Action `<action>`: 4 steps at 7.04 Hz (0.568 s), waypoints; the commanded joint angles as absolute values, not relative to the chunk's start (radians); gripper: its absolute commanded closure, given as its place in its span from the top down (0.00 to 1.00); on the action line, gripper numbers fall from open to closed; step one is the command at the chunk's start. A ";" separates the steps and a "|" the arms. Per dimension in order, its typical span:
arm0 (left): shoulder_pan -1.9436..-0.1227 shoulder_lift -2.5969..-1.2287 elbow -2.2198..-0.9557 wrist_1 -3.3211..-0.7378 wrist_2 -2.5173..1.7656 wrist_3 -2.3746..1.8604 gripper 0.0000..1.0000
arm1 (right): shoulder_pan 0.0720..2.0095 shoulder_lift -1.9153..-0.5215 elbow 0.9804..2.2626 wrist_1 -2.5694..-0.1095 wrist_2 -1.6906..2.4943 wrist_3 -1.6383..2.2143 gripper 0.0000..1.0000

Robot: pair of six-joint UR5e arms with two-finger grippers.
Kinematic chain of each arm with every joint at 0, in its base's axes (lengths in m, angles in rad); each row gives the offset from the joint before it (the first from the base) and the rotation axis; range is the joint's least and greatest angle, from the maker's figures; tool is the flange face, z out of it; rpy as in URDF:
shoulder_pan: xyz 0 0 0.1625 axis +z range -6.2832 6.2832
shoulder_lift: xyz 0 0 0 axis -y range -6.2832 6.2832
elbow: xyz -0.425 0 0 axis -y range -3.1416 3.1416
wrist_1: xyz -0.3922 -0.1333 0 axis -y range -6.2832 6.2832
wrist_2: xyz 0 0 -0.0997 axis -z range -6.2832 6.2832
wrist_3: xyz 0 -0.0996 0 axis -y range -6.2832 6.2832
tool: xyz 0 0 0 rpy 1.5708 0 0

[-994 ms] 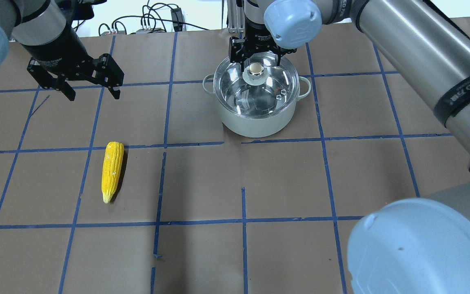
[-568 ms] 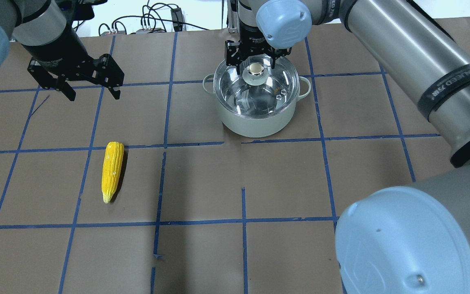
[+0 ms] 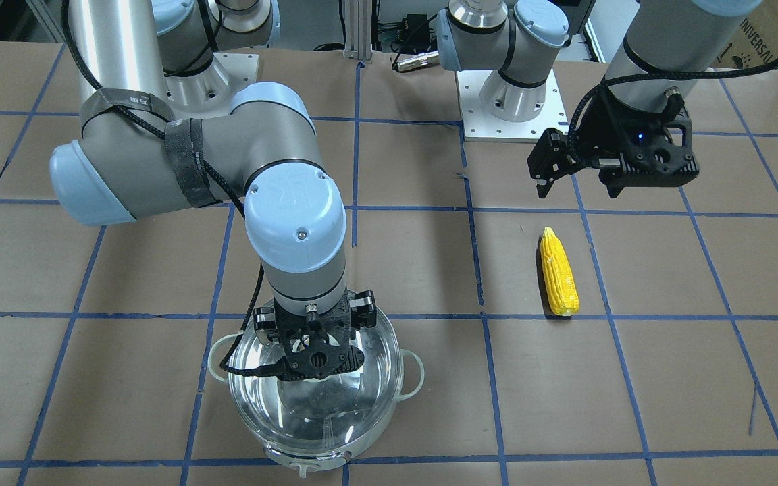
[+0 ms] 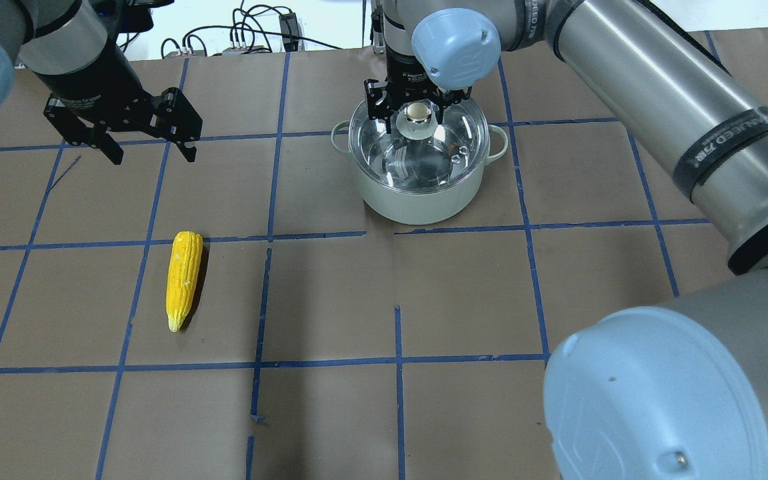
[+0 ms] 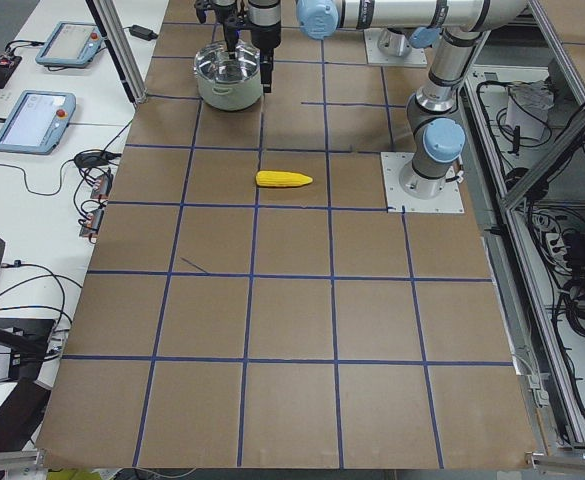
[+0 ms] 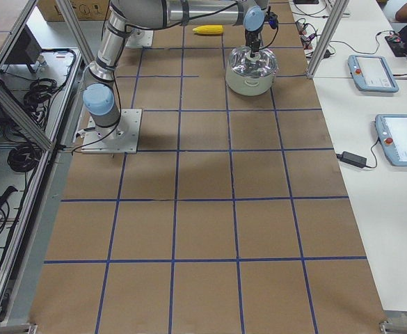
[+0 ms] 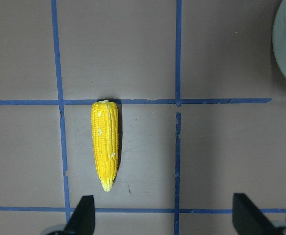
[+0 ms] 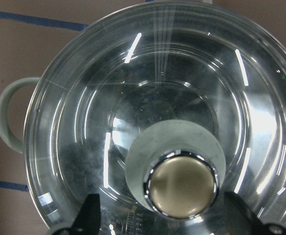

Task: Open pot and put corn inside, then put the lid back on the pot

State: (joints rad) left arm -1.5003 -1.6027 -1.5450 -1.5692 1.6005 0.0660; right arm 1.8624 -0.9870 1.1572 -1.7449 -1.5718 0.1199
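Note:
The pot stands at the far middle of the table with the glass lid on it. My right gripper is open, and its fingers stand on either side of the lid's beige-topped knob without closing on it. The corn lies on the paper at the left, tip toward the robot. My left gripper is open and empty, hovering above the table beyond the corn. The left wrist view shows the corn ahead of the open fingertips.
Brown paper with a blue tape grid covers the table. Cables and connectors lie along the far edge. The arms' base plates sit at the robot side. Two tablets lie on the side bench.
My right gripper has moved left and down, so it now straddles the lid's knob. The left arm, the corn and the pot have not moved.

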 commanded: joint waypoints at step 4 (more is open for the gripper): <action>-1.500 -1.603 -1.543 -1.569 1.598 0.066 1.00 | 1.858 -0.957 1.125 -1.753 -1.571 0.120 0.84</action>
